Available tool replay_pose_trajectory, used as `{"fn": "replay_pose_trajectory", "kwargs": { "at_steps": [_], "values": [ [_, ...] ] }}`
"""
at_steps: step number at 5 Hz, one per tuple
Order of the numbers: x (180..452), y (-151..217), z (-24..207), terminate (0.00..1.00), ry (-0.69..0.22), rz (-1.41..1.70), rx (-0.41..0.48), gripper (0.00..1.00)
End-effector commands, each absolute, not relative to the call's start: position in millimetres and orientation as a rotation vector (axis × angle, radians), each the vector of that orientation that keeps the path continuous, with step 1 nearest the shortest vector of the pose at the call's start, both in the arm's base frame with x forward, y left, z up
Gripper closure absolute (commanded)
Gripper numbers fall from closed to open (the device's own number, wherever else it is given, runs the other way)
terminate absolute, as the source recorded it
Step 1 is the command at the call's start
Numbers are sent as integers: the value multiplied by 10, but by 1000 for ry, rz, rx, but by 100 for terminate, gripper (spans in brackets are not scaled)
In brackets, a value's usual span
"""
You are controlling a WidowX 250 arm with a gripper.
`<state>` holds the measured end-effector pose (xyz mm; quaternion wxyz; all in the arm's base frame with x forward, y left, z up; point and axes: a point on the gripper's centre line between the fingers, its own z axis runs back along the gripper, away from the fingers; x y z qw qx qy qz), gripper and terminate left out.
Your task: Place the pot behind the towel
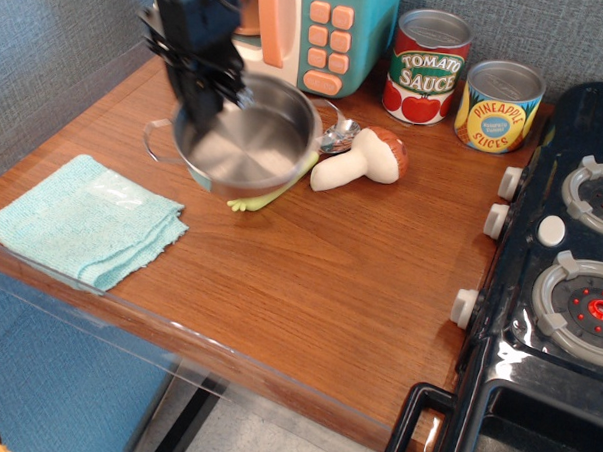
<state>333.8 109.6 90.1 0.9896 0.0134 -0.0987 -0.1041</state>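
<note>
The shiny steel pot (253, 144) with wire loop handles is off the table, tilted with its opening toward the camera, at the back left of the wooden table. My black gripper (208, 100) is shut on the pot's left rim, one finger inside and one outside. The light teal towel (84, 218) lies folded at the table's front left corner. The pot hangs behind and to the right of the towel, with a gap of bare wood between them.
A toy mushroom (363, 159), a metal spoon (338, 136) and a green stalk (268, 195) lie just right of the pot. A teal toy appliance (330, 32), a tomato sauce can (431, 66) and a pineapple can (499, 106) stand at the back. A black stove (560, 267) is at the right.
</note>
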Motion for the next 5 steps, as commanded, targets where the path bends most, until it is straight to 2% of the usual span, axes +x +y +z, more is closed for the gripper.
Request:
{"fn": "replay_pose_trajectory", "kwargs": {
  "at_steps": [1,2,3,4,5],
  "values": [
    [3580,2094,828,0,-179,-30,110,100],
    [3690,2371,692,0,-147,5,132,100],
    [3706,2498,529,0,-110,26,148,100],
    [3715,2460,503,0,-119,13,126,0],
    [3714,2335,681,0,-145,-36,137,0]
  ]
}}
